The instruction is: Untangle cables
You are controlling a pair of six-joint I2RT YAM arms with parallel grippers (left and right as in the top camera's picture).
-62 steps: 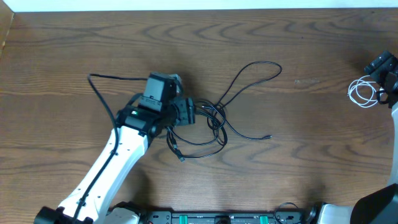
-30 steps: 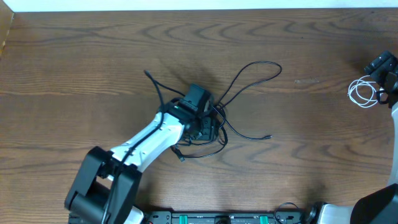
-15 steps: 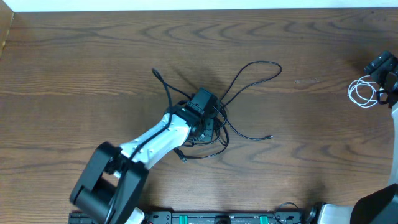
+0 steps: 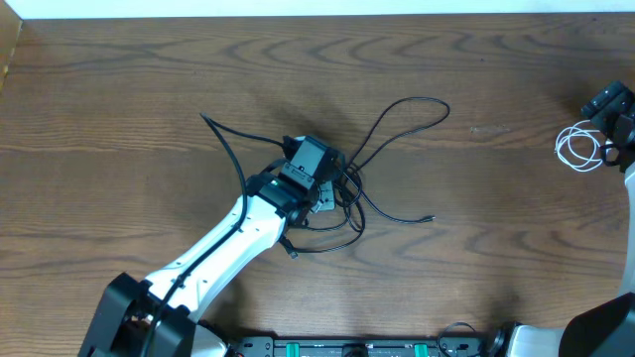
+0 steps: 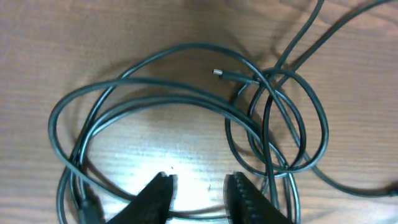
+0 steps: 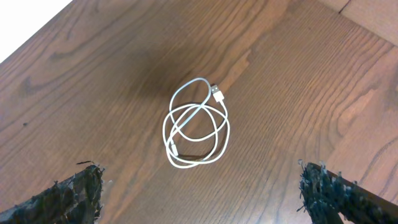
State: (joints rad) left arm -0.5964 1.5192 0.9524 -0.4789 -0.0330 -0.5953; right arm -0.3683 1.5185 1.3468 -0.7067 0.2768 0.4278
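Since half a second ago the left arm has swung left, dragging the loop of its own attached cable farther out to the left of the left gripper (image 5: 198,182). That gripper's jaws stand partly apart over the tangle of black cables (image 5: 264,78), with bare wood between them and nothing gripped. Open table (image 4: 119,69) spreads on both sides of it, and the far edge lies well beyond. The right gripper (image 6: 202,193) gapes wide, and the coiled white cable (image 6: 193,112) lies loose just ahead of its fingers.
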